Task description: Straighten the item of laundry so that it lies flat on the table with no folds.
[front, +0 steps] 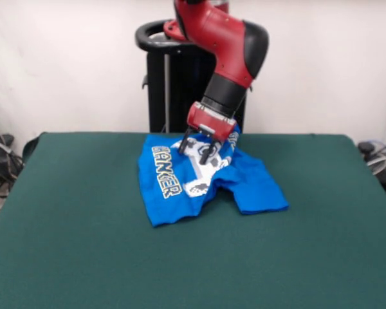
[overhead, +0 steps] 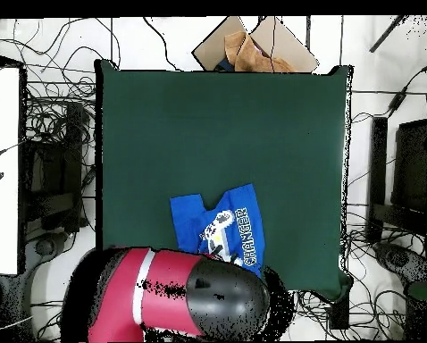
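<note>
- The blue T-shirt (front: 206, 177) lies rumpled and folded over itself at the far middle of the green table (front: 83, 244), close to the pedestal (front: 174, 84)
- The gripper (front: 199, 147) hangs right over the shirt's print, fingers spread apart, nothing clamped between them
- Overhead, the arm (overhead: 177, 295) hides the shirt's near edge

One blue T-shirt (front: 199, 177) lies on one green counter (front: 83, 244), under one gripper (front: 197, 148); one cardboard box (overhead: 253, 49) beyond.
</note>
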Motion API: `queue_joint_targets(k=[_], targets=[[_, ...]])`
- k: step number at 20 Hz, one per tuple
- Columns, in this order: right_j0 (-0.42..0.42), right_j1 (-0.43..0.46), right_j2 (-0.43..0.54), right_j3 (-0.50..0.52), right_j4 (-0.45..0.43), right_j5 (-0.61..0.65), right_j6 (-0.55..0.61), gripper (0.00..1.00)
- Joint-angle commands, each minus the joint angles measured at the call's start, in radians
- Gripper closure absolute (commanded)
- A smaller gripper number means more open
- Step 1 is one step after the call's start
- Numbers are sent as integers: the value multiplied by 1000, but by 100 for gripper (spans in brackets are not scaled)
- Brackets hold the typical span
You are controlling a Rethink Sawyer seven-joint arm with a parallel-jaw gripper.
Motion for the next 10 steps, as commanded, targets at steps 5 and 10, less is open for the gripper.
queue_joint_targets(k=[5, 10], targets=[[-2, 213, -27, -249, 262, -162, 265, 0], [-38, 256, -66, -318, 243, -235, 202, 0]])
